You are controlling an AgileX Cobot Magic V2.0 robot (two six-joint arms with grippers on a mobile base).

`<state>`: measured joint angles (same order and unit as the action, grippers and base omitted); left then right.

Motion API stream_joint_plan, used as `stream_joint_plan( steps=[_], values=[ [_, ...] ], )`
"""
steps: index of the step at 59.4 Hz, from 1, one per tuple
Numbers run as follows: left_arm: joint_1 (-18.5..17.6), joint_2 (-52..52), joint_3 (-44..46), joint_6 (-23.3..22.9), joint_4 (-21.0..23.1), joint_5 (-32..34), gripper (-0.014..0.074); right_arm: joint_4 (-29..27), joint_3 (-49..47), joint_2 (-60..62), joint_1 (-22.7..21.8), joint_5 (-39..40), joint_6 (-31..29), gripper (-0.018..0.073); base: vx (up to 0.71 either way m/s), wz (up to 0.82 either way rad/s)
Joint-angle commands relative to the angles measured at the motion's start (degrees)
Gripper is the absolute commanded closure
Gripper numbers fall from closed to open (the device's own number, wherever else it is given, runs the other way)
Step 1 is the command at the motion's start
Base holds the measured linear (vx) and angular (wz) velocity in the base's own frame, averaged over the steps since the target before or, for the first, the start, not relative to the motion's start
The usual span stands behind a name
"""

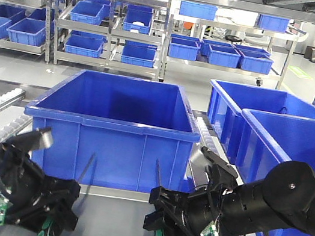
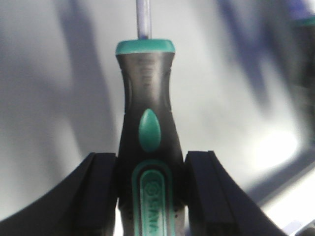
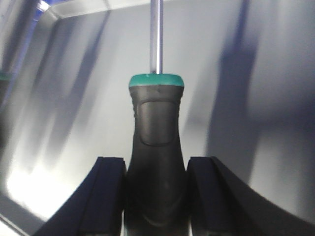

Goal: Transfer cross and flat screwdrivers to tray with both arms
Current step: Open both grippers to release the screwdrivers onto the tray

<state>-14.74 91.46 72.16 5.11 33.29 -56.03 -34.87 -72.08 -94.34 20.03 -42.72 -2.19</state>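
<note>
Both arms over the tray, each holding one screwdriver. In the front-facing view the left gripper (image 1: 46, 211) occupies the lower left of the frame and the right gripper (image 1: 172, 227) the lower centre-right; both hang low over the grey metal tray (image 1: 110, 213), whose bare surface shows between them along the bottom edge. The left wrist view shows the left gripper's fingers (image 2: 101, 191) closed against the black-and-green handle of the left screwdriver (image 2: 147, 128), its steel shaft running to the top of the frame over shiny grey metal. The right wrist view shows the same arrangement: the right gripper's fingers (image 3: 110, 189) clamp the handle of the right screwdriver (image 3: 156, 132), and a rounded corner of the tray rim appears at the upper left. Which tool has the cross tip and which the flat tip cannot be told, since neither tip is resolved. Judged from these views, pick-up and carry are done and only lowering and release remain; whether either tool already touches the tray floor cannot be determined. A deep blue bin (image 1: 113, 128) stands directly behind the tray at centre frame, with the two shafts pointing towards its front wall. Two further blue bins (image 1: 277, 133) fill the right side, close behind the right arm, and shelving with small blue crates (image 1: 89, 17) crosses the top of the frame, well apart from the work.
</note>
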Motion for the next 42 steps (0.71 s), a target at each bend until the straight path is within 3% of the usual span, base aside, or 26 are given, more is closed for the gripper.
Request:
stream_joint_plan(
  steps=[1,15,28,36,42],
  values=[
    [-0.4,-1.7,1.6,-0.7,2.8,2.2,0.0591,-2.4,-1.9,2.4,-0.2,2.5,-0.7,0.0531,0.00,0.00],
    [-0.4,-1.6,1.6,-0.6,2.9,4.2,0.0491,-2.3,-1.9,2.4,-0.2,0.9,-0.7,0.0307,0.00,0.00],
    [-0.4,-1.6,1.6,-0.4,2.9,2.6,0.0251,-2.3,-1.9,2.4,-0.2,0.8,-1.4,0.0034,0.00,0.00],
    [-0.4,-1.6,1.6,-0.4,2.8,2.5,0.0126,-2.1,-1.9,2.6,-0.2,0.8,-2.8,-0.0031,0.00,0.00],
    [-0.4,-1.7,1.6,0.3,2.6,2.6,0.0098,-1.6,-1.9,3.1,-0.3,1.0,-3.2,-0.0027,0.00,0.00]
  ],
)
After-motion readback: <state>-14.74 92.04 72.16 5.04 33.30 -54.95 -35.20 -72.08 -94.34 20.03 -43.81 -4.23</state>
